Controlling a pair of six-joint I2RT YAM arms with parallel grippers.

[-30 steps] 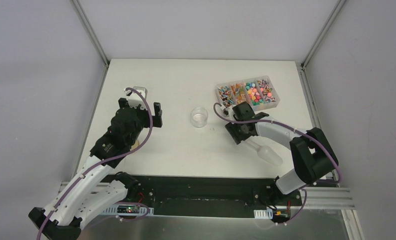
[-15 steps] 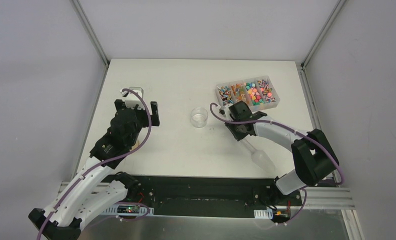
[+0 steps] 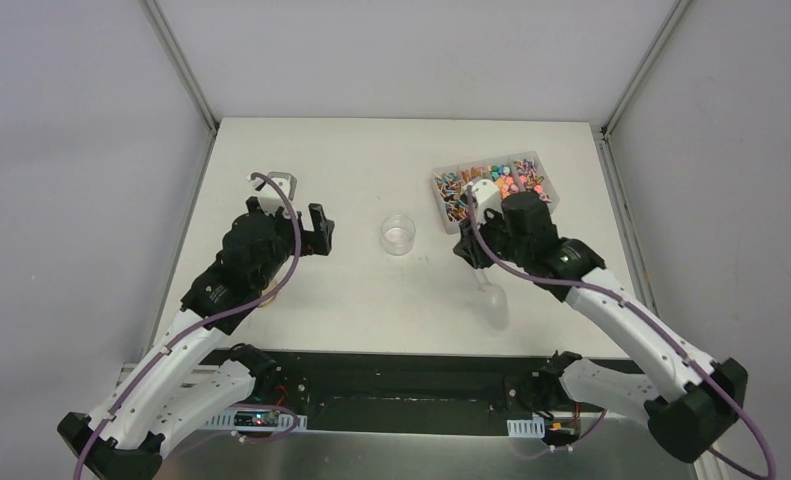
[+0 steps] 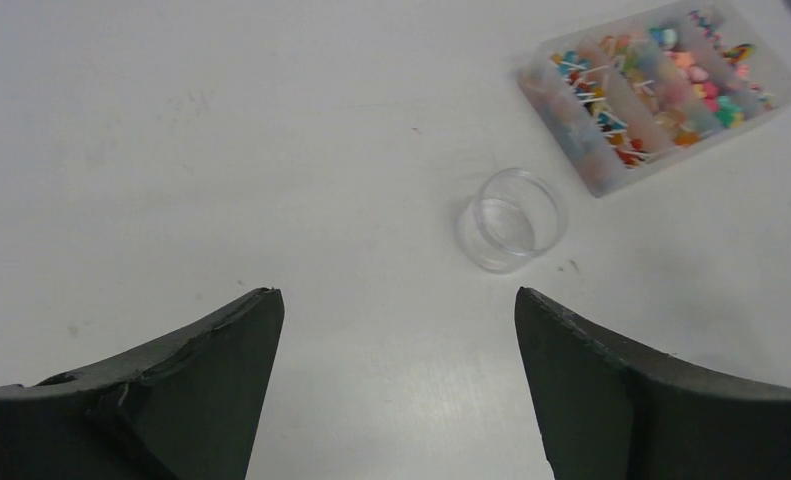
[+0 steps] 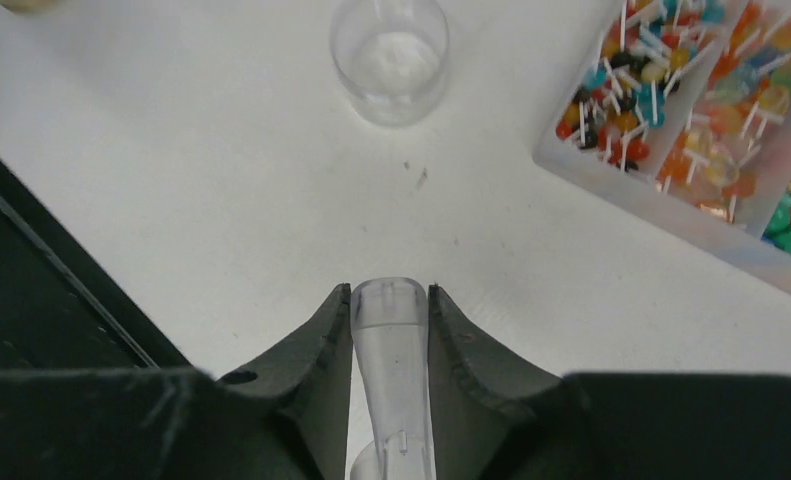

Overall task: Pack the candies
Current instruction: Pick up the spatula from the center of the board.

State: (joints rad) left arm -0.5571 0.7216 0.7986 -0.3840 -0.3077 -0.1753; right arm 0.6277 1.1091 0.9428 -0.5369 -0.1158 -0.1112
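right tool [image 5: 389, 297] pinches clear plastic scoop [image 5: 395, 375] by tubular handle.

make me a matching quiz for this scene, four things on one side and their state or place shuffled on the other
Things:
1. left gripper
2. right gripper
3. clear cup
4. divided box

States:
a. holds the candies in compartments
b. shut on the handle of the scoop
c. open, holding nothing
d. upright between the two grippers, looks empty

Pairs: 1-c, 2-b, 3-d, 4-a
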